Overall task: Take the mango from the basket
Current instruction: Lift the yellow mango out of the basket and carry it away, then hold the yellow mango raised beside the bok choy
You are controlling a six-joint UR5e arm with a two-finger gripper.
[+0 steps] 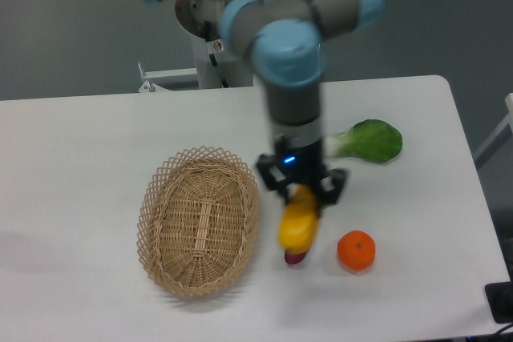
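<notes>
The basket (199, 230) sits on the white surface (72, 158). Just right of it, a small purple sweet potato (296, 258) peeks out beneath the mango (298, 226), with an orange (356, 250) near. The mango hangs outside the basket, its upper end pinched in the gripper (302, 190). Farther back lies a green vegetable (369, 141).

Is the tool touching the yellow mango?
Touching. The camera view shows the tool closed on the top end of the mango, which hangs below it, right of the basket.
</notes>
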